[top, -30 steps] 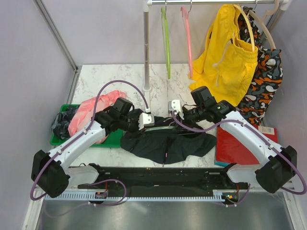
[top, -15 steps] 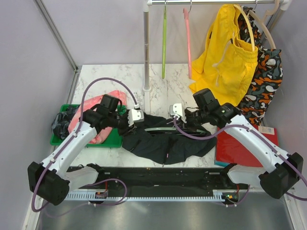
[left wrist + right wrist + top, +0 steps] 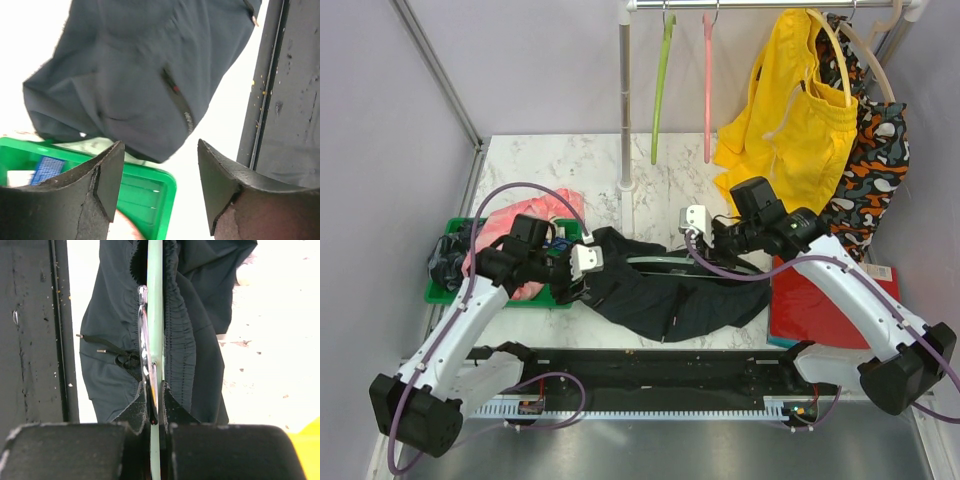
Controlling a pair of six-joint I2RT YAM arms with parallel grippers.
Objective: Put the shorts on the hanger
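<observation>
The black shorts [image 3: 665,295] lie spread on the marble table, their waistband drawn around the pale teal hanger [image 3: 655,260]. My right gripper [image 3: 705,237] is shut on the hanger at its metal hook; in the right wrist view the hanger [image 3: 154,300] runs straight away from my gripper [image 3: 156,405] between the gathered waistband folds of the shorts [image 3: 195,340]. My left gripper [image 3: 582,262] is open and empty at the shorts' left end. In the left wrist view my left gripper [image 3: 160,175] hovers above the shorts [image 3: 145,75], apart from them.
A green tray [image 3: 555,292] with pink and dark clothes sits left; its rim shows in the left wrist view [image 3: 160,185]. A red flat thing [image 3: 820,305] lies right. A rack pole [image 3: 625,100] stands behind, with lime [image 3: 660,90] and pink [image 3: 707,90] hangers, yellow shorts [image 3: 790,120] and a patterned garment [image 3: 870,160].
My left gripper has let go of the shorts' left end and drawn back to the left, now open. The right gripper keeps its hold on the hanger, shifted slightly right.
</observation>
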